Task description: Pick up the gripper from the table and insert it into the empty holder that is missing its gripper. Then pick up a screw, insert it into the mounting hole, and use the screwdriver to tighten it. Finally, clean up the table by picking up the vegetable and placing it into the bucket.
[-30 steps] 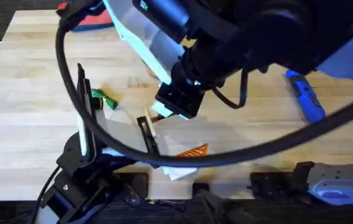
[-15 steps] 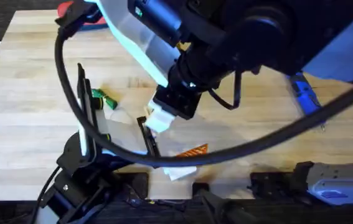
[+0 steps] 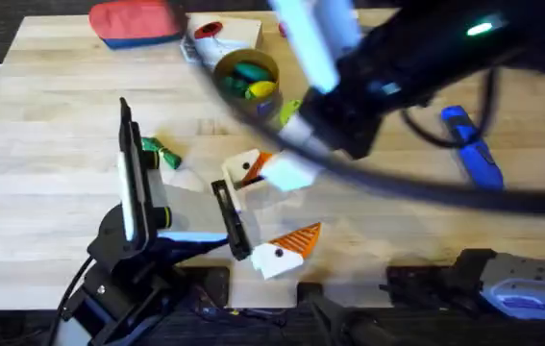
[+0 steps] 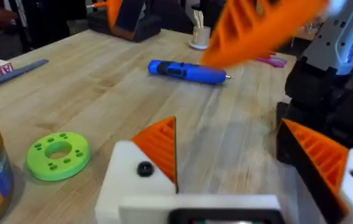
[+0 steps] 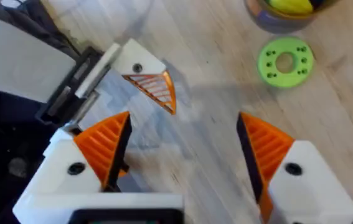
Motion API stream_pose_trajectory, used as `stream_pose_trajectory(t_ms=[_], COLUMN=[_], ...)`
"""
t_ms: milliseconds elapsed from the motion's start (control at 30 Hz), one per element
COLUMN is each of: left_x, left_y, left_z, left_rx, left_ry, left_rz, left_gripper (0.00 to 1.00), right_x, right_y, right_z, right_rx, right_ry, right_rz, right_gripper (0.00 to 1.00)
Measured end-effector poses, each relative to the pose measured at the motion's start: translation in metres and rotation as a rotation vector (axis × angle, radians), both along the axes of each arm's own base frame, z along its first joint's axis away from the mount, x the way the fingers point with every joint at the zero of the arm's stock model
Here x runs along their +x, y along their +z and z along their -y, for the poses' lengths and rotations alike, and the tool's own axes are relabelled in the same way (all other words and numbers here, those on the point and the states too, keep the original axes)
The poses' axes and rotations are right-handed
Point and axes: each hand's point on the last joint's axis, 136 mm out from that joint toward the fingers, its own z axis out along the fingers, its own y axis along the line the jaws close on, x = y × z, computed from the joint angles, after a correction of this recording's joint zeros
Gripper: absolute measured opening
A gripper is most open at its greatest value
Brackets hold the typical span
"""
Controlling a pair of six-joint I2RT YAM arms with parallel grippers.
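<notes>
My left gripper (image 3: 267, 207) (image 4: 244, 162) rests open well above the table. Its far finger is the white wedge holder (image 3: 246, 169) (image 5: 140, 67), and an orange ribbed gripper pad (image 5: 157, 90) sits in it. My right gripper (image 5: 185, 155) hangs open above that finger, its arm (image 3: 397, 86) sweeping past blurred. The blue screwdriver (image 3: 471, 144) (image 4: 188, 71) lies at the right. A small green vegetable (image 3: 160, 154) lies just behind the left arm. The tan bucket (image 3: 246, 77) (image 5: 282, 15) stands at the back. I cannot make out a screw.
A green ring disc (image 4: 58, 155) (image 5: 285, 60) lies by the bucket. A white box (image 3: 224, 34) and a red object (image 3: 133, 21) sit at the back edge. Bare wood lies between the left gripper and the screwdriver.
The right arm has swung up and off to the right from over the table's middle, uncovering the bucket and the left gripper's far finger. The left arm has not moved.
</notes>
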Motion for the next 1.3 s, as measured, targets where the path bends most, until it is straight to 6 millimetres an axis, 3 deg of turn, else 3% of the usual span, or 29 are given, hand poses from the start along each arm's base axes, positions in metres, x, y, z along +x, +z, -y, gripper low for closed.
stream_pose_trajectory(t_ms=[133, 300, 567, 633, 733, 933, 1033, 1300], left_x=[0.0, 0.0, 0.0, 0.0, 0.001, 0.001, 0.001, 0.001], left_y=[0.0, 0.0, 0.0, 0.0, 0.0, 0.0, 0.0, 0.0], left_z=[0.0, 0.0, 0.0, 0.0, 0.0, -0.001, -0.001, -0.001], left_rx=[0.0, 0.0, 0.0, 0.0, 0.0, 0.001, 0.003, 0.003], left_ry=[0.0, 0.0, 0.0, 0.002, 0.005, 0.008, 0.008, 0.008], left_rz=[0.0, 0.0, -0.001, 0.0, 0.001, 0.005, 0.008, 0.008], left_gripper=[0.986, 0.985, 0.988, 0.898, 0.682, 0.181, 0.021, 0.006], right_x=[-0.004, -0.026, -0.073, -0.08, -0.087, -0.094, -0.095, -0.077], right_y=[0.021, 0.04, 0.071, 0.076, 0.077, 0.061, 0.052, 0.007], right_z=[0.039, 0.08, 0.108, 0.112, 0.116, 0.116, 0.115, 0.115], right_rx=[0.022, 0.054, 0.201, 0.224, 0.238, 0.214, 0.197, 0.119], right_ry=[-0.081, -0.14, -0.131, -0.132, -0.136, -0.131, -0.13, -0.209], right_rz=[0.003, -0.012, -0.008, 0.0, -0.002, -0.066, -0.095, -0.136], right_gripper=[0.991, 0.991, 0.992, 0.992, 0.992, 0.993, 0.992, 0.993])
